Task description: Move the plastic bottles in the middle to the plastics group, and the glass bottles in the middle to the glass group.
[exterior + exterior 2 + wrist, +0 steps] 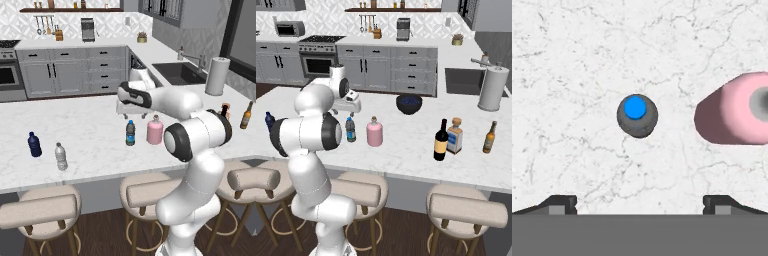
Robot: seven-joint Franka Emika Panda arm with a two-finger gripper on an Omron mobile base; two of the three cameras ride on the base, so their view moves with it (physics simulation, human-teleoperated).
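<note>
Plastic first: your blue-capped clear bottle (130, 133) stands upright on the veined white marble counter (90, 140), mid-island, with the squat pink bottle (155, 131) just beside it at its 3 o'clock. Far off at 9 o'clock you have the plastics group: a dark navy bottle (34, 144) and a clear greyish bottle (61, 156) with a pale cap. From the hand camera the blue cap (635, 107) is a round disc almost dead centre, the pink bottle (734, 108) lying toward 3 o'clock. Your gripper (640, 205) hangs above with jaws spread wide, holding nothing. On the right side sit the tall black wine bottle (441, 140), touching the square amber bottle (455, 136), then the slim brown beer bottle (489, 137).
</note>
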